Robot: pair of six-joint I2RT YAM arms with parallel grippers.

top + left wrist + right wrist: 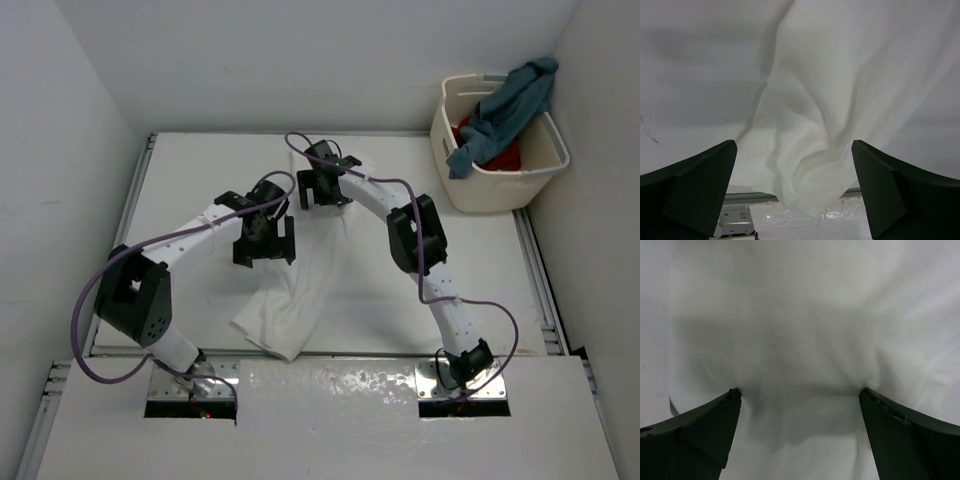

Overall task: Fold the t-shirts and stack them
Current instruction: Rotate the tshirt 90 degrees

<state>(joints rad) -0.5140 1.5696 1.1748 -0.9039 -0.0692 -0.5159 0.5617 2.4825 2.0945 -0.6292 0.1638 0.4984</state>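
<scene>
A white t-shirt (300, 290) lies crumpled in a long strip on the table, its near end hanging over the front edge. My left gripper (265, 252) hovers open over the shirt's left side. In the left wrist view the bunched white cloth (840, 100) lies between and beyond the wide-apart fingers of the left gripper (795, 165), with nothing held. My right gripper (324, 193) stands open at the shirt's far end. In the right wrist view its fingertips (735, 394) rest down on white cloth (800, 315). A blue-grey t-shirt (508, 108) drapes over the basket, and a red t-shirt (497, 157) lies inside it.
The cream laundry basket (540, 175) stands at the back right, on the table's corner. White walls close in on the left, the back and the right. A metal rail and glossy plate (790, 220) run along the table's near edge by the arm bases.
</scene>
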